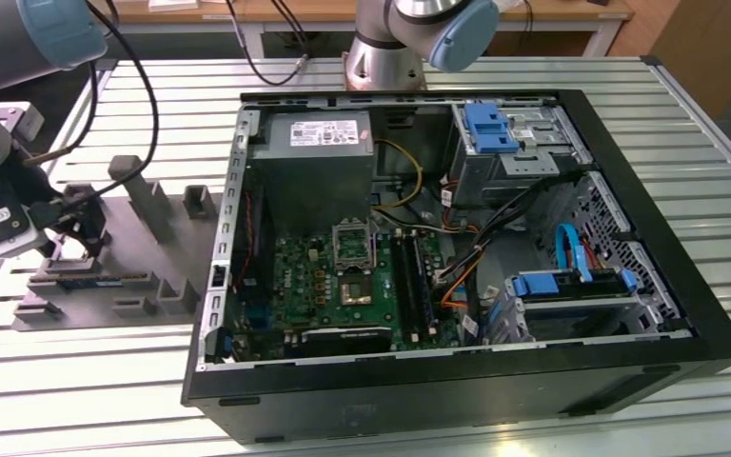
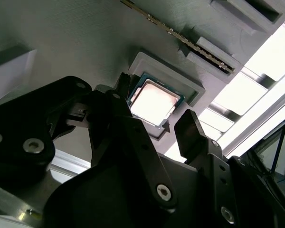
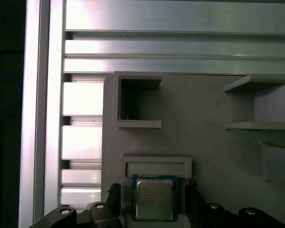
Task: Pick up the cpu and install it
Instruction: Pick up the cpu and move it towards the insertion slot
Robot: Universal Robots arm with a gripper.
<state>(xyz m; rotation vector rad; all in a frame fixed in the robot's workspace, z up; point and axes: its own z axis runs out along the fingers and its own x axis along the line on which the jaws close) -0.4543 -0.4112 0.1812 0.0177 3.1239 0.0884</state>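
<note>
On the slatted table [image 1: 708, 105] the open computer case [image 1: 467, 405] stood toward the exterior view's right, with the grey tray [image 1: 137, 286] at its left. The tool [image 3: 153, 190] hung over the tray, spread. The cpu [image 3: 154, 200] lay flat in a tray recess directly beneath it, between the fingers [image 3: 192, 204], its edges square to them.

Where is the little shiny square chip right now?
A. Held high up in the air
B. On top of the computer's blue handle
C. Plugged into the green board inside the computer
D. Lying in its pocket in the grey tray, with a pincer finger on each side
D: in the first wrist view the cpu lies flat in its pocket of the grey tray, and the pincer is open around it.
</note>
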